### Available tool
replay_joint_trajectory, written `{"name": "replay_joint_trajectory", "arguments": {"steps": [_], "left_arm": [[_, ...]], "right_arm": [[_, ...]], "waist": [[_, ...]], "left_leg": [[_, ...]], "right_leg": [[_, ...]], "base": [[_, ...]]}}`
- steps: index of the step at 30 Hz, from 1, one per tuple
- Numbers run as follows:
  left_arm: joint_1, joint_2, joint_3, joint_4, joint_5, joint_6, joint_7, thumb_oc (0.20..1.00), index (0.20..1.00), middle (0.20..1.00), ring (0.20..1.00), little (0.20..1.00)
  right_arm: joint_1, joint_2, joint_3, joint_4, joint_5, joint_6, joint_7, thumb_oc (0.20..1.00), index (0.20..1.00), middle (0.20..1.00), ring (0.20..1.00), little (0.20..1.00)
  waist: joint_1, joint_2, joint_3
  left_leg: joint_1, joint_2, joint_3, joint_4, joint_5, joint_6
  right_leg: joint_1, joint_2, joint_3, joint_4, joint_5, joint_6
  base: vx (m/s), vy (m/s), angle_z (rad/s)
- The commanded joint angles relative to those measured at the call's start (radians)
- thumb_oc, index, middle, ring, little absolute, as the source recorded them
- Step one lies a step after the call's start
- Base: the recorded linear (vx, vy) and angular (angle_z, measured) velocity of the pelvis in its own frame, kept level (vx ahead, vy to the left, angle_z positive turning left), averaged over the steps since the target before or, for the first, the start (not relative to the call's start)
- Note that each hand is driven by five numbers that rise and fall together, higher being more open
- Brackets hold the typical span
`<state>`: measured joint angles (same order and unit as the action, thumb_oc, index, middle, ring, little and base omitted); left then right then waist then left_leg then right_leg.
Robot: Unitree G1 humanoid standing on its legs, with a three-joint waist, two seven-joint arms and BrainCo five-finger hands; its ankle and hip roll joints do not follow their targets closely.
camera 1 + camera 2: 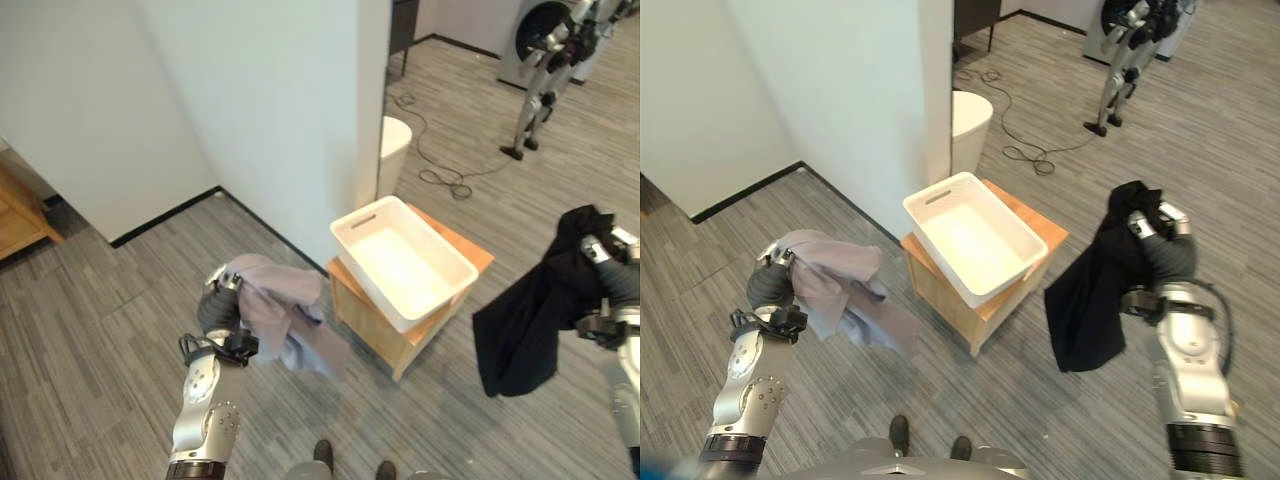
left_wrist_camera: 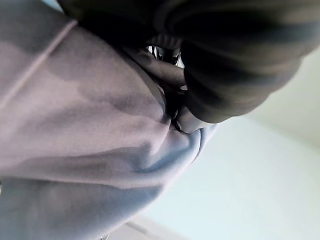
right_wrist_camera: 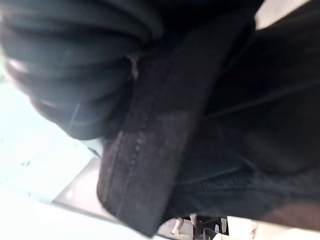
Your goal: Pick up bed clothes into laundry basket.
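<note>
A white laundry basket (image 1: 400,262) sits empty on a low wooden stand (image 1: 440,320), between my two arms. My left hand (image 1: 222,300) is shut on a grey garment (image 1: 290,315) that hangs in the air left of the stand. My right hand (image 1: 1155,250) is shut on a black garment (image 1: 1090,295), which dangles well above the floor just right of the basket. In the left wrist view the grey cloth (image 2: 90,130) bunches under the hand's dark cover. The black cloth (image 3: 200,130) drapes past the cover in the right wrist view.
A white wall corner (image 1: 330,110) stands right behind the basket, with a white round bin (image 1: 394,145) beside it. Another robot (image 1: 550,70) stands far back right by a washing machine (image 1: 530,30). Wooden furniture (image 1: 20,215) sits at the far left.
</note>
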<state>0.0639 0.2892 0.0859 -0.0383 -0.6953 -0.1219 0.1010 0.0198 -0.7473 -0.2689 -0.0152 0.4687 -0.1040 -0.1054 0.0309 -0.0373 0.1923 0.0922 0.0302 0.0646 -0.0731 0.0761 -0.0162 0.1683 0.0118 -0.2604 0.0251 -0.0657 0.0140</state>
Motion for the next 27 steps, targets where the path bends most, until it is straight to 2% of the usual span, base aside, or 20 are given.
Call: {"name": "replay_joint_trajectory", "arguments": {"steps": [1, 2, 5, 6, 7, 8, 9, 10, 11, 12, 13, 14, 16, 17, 18, 20, 21, 22, 27], "left_arm": [[0.052, 0.084, 0.025, -0.124, -0.008, -0.066, -0.064, 0.200, 0.200, 0.200, 0.200, 0.200], [0.052, 0.080, 0.026, -0.124, -0.008, -0.066, -0.064, 0.200, 0.200, 0.200, 0.200, 0.200], [0.079, 0.102, -0.005, -0.125, -0.027, -0.073, -0.089, 0.200, 0.200, 0.200, 0.200, 0.200], [0.080, 0.131, -0.026, -0.118, -0.045, -0.080, -0.092, 0.200, 0.200, 0.200, 0.200, 0.200], [0.084, 0.144, -0.030, -0.116, -0.047, -0.081, -0.091, 0.200, 0.200, 0.200, 0.200, 0.200], [0.083, 0.141, -0.029, -0.116, -0.047, -0.081, -0.091, 0.200, 0.200, 0.200, 0.200, 0.200], [0.089, 0.154, -0.032, -0.113, -0.052, -0.078, -0.088, 0.200, 0.200, 0.200, 0.200, 0.200], [0.093, 0.172, -0.038, -0.114, -0.057, -0.078, -0.092, 0.200, 0.200, 0.200, 0.200, 0.200], [0.092, 0.210, -0.052, -0.109, -0.067, -0.078, -0.097, 0.200, 0.200, 0.200, 0.200, 0.200], [0.092, 0.210, -0.049, -0.108, -0.068, -0.078, -0.097, 0.200, 0.200, 0.200, 0.200, 0.200], [0.101, 0.239, -0.043, -0.097, -0.082, -0.079, -0.099, 0.200, 0.200, 0.200, 0.200, 0.200], [0.106, 0.236, -0.037, -0.096, -0.083, -0.079, -0.099, 0.200, 0.200, 0.200, 0.200, 0.200], [0.139, 0.240, -0.003, -0.085, -0.096, -0.080, -0.096, 0.200, 0.200, 0.200, 0.200, 0.200], [0.143, 0.228, 0.001, -0.085, -0.097, -0.080, -0.097, 0.200, 0.200, 0.200, 0.200, 0.200], [0.147, 0.194, 0.004, -0.079, -0.105, -0.080, -0.095, 0.200, 0.200, 0.200, 0.200, 0.200], [0.138, 0.166, -0.004, -0.072, -0.110, -0.081, -0.093, 0.200, 0.200, 0.200, 0.200, 0.200], [0.134, 0.157, -0.008, -0.072, -0.110, -0.081, -0.093, 0.200, 0.200, 0.200, 0.200, 0.200], [0.126, 0.149, -0.016, -0.063, -0.120, -0.080, -0.091, 0.200, 0.200, 0.200, 0.200, 0.200], [0.106, 0.132, -0.038, -0.036, -0.139, -0.075, -0.086, 0.200, 0.200, 0.200, 0.200, 0.200]], "right_arm": [[-0.196, -0.333, -0.027, 0.198, -0.034, -0.053, -0.012, 0.200, 0.200, 0.200, 0.200, 0.200], [-0.207, -0.340, -0.017, 0.208, -0.031, -0.058, -0.011, 0.200, 0.200, 0.200, 0.200, 0.200], [-0.371, -0.556, 0.038, 0.352, -0.066, -0.073, -0.050, 0.200, 0.200, 0.200, 0.200, 0.200], [-0.510, -0.705, 0.104, 0.455, -0.070, -0.066, -0.071, 0.200, 0.200, 0.200, 0.200, 0.200], [-0.586, -0.767, 0.149, 0.501, -0.070, -0.059, -0.074, 0.200, 0.200, 0.200, 0.200, 0.200], [-0.616, -0.771, 0.178, 0.511, -0.067, -0.062, -0.072, 0.200, 0.200, 0.200, 0.200, 0.200], [-0.727, -0.834, 0.262, 0.553, -0.076, -0.053, -0.076, 0.200, 0.200, 0.200, 0.200, 0.200], [-0.783, -0.884, 0.297, 0.591, -0.086, -0.045, -0.076, 0.200, 0.200, 0.200, 0.200, 0.200], [-0.944, -0.935, 0.439, 0.673, -0.098, -0.031, -0.069, 0.200, 0.200, 0.200, 0.200, 0.200], [-0.994, -0.931, 0.488, 0.682, -0.098, -0.033, -0.068, 0.200, 0.200, 0.200, 0.200, 0.200], [-1.186, -0.926, 0.657, 0.744, -0.095, -0.028, -0.064, 0.200, 0.200, 0.200, 0.200, 0.200], [-1.250, -0.916, 0.721, 0.753, -0.095, -0.029, -0.064, 0.200, 0.200, 0.200, 0.200, 0.200], [-1.644, -0.841, 1.096, 0.852, -0.104, -0.016, -0.057, 0.200, 0.200, 0.200, 0.200, 0.200], [-1.728, -0.824, 1.181, 0.869, -0.101, -0.017, -0.055, 0.200, 0.200, 0.200, 0.200, 0.200], [-1.962, -0.760, 1.419, 0.936, -0.110, -0.006, -0.041, 0.200, 0.200, 0.200, 0.200, 0.200], [-2.104, -0.722, 1.568, 0.977, -0.111, 0.000, -0.026, 0.200, 0.200, 0.200, 0.200, 0.200], [-2.149, -0.717, 1.613, 0.983, -0.107, 0.000, -0.022, 0.200, 0.200, 0.200, 0.200, 0.200], [-2.169, -0.687, 1.641, 1.020, -0.126, 0.011, -0.013, 0.200, 0.200, 0.200, 0.200, 0.200], [-2.125, -0.635, 1.616, 1.080, -0.168, 0.030, -0.007, 0.200, 0.200, 0.200, 0.200, 0.200]], "waist": [[0.039, -0.064, -0.083], [0.037, -0.061, -0.084], [0.050, -0.079, -0.084], [0.063, -0.095, -0.083], [0.069, -0.107, -0.084], [0.068, -0.105, -0.084], [0.075, -0.118, -0.083], [0.086, -0.135, -0.081], [0.105, -0.169, -0.076], [0.103, -0.169, -0.076], [0.107, -0.201, -0.080], [0.101, -0.201, -0.082], [0.079, -0.217, -0.103], [0.070, -0.207, -0.106], [0.060, -0.184, -0.112], [0.062, -0.160, -0.108], [0.065, -0.149, -0.104], [0.073, -0.152, -0.101], [0.092, -0.156, -0.091]], "left_leg": [[-0.019, 0.016, 0.012, -0.014, -0.050, -0.059], [-0.020, 0.016, 0.013, -0.014, -0.050, -0.059], [-0.024, 0.014, 0.016, -0.014, -0.054, -0.059], [-0.022, 0.012, 0.014, -0.014, -0.062, -0.060], [-0.027, 0.011, 0.014, -0.014, -0.058, -0.060], [-0.028, 0.010, 0.015, -0.014, -0.058, -0.060], [-0.029, 0.009, 0.013, -0.014, -0.059, -0.061], [-0.030, 0.009, 0.010, -0.014, -0.060, -0.060], [-0.031, 0.010, 0.009, -0.014, -0.060, -0.061], [-0.031, 0.009, 0.011, -0.014, -0.060, -0.061], [-0.029, 0.009, 0.009, -0.014, -0.061, -0.061], [-0.029, 0.009, 0.010, -0.014, -0.061, -0.061], [-0.029, 0.008, 0.006, -0.014, -0.063, -0.061], [-0.029, 0.007, 0.006, -0.014, -0.062, -0.060], [-0.032, 0.006, 0.002, -0.014, -0.062, -0.060], [-0.034, 0.006, 0.000, -0.014, -0.062, -0.060], [-0.034, 0.006, -0.001, -0.014, -0.062, -0.060], [-0.035, 0.007, -0.001, -0.014, -0.062, -0.060], [-0.044, 0.009, -0.007, -0.014, -0.060, -0.060]], "right_leg": [[-0.055, -0.167, 0.013, -0.068, 0.069, 0.125], [-0.056, -0.168, 0.014, -0.068, 0.070, 0.125], [-0.062, -0.172, 0.019, -0.071, 0.081, 0.135], [-0.061, -0.172, 0.017, -0.073, 0.083, 0.142], [-0.066, -0.173, 0.017, -0.075, 0.090, 0.143], [-0.067, -0.174, 0.018, -0.075, 0.090, 0.144], [-0.069, -0.176, 0.018, -0.075, 0.093, 0.147], [-0.070, -0.176, 0.016, -0.074, 0.096, 0.148], [-0.072, -0.177, 0.016, -0.072, 0.099, 0.151], [-0.072, -0.177, 0.017, -0.072, 0.099, 0.151], [-0.070, -0.177, 0.016, -0.074, 0.101, 0.153], [-0.069, -0.178, 0.016, -0.074, 0.101, 0.153], [-0.065, -0.180, 0.011, -0.076, 0.104, 0.157], [-0.065, -0.180, 0.011, -0.077, 0.104, 0.158], [-0.064, -0.181, 0.005, -0.079, 0.106, 0.159], [-0.064, -0.181, 0.001, -0.081, 0.108, 0.159], [-0.064, -0.180, 0.001, -0.081, 0.108, 0.159], [-0.062, -0.179, -0.002, -0.086, 0.110, 0.159], [-0.068, -0.173, -0.006, -0.094, 0.113, 0.159]], "base": [[0.04, 0.082, 0.13], [0.04, 0.088, 0.06], [0.05, 0.059, -0.04], [0.02, 0.061, -0.08], [0.03, 0.044, -0.03], [0.00, 0.031, 0.01], [0.00, 0.000, 0.00], [0.03, 0.037, 0.03], [0.00, 0.000, 0.00], [0.03, 0.020, 0.03], [0.02, 0.009, 0.05], [0.03, 0.013, 0.05], [0.01, 0.005, 0.02], [0.00, 0.000, 0.00], [0.00, 0.000, 0.00], [0.01, 0.003, 0.06], [0.00, -0.002, 0.10], [0.00, -0.007, 0.10], [0.00, -0.005, 0.08]]}}
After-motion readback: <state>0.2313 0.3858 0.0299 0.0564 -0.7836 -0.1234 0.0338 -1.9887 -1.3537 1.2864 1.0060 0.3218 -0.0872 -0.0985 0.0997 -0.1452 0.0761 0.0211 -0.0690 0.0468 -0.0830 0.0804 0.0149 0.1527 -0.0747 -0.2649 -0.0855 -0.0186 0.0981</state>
